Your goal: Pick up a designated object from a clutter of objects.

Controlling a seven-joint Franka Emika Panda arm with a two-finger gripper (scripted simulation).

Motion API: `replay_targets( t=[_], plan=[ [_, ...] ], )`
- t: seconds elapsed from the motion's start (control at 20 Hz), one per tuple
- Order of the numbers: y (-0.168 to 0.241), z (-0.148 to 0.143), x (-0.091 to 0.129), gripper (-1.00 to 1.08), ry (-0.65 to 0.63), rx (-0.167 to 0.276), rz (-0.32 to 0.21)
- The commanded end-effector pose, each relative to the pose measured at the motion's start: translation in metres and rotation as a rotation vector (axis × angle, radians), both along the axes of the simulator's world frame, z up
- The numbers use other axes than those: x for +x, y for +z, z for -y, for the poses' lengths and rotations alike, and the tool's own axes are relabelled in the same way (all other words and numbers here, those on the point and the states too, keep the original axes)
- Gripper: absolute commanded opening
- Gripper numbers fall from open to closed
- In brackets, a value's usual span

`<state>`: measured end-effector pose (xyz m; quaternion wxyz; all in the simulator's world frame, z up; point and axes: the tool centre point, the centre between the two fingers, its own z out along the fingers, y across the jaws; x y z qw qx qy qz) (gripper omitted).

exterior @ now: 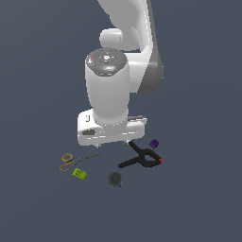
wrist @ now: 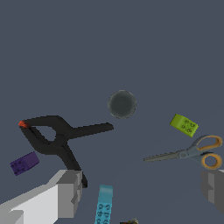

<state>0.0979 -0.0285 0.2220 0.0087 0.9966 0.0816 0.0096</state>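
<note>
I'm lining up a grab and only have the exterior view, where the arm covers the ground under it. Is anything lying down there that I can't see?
Observer: Yes. In the wrist view a cyan block lies between the two fingers of the tool.
Operator: Is the tool open? Its fingers are hidden from me.
Observer: Open. The fingers stand wide apart and grip nothing.
Operator: How do the scissors' blades lie?
Observer: The scissors have their blades shut. The tip touches nothing, and the green block lies apart from the handles.
</note>
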Motion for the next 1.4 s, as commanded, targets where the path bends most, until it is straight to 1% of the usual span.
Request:
replay_targets(
  t=[0.0, 0.4, 0.75, 1.05, 1.35],
  plan=[
    [-0.02, 0.0, 0.013, 1.0, 0.035, 0.0, -0.003],
    [-0.087, -0.002, 0.046, 1.0, 0.14, 0.005, -0.014],
    [-0.133, -0.003, 0.061, 1.0, 0.203, 0.01, -0.02],
    [-0.154, -0.003, 0.067, 1.0, 0.231, 0.013, -0.022],
    [-0.158, -0.003, 0.067, 1.0, 0.234, 0.013, -0.024]
  ],
)
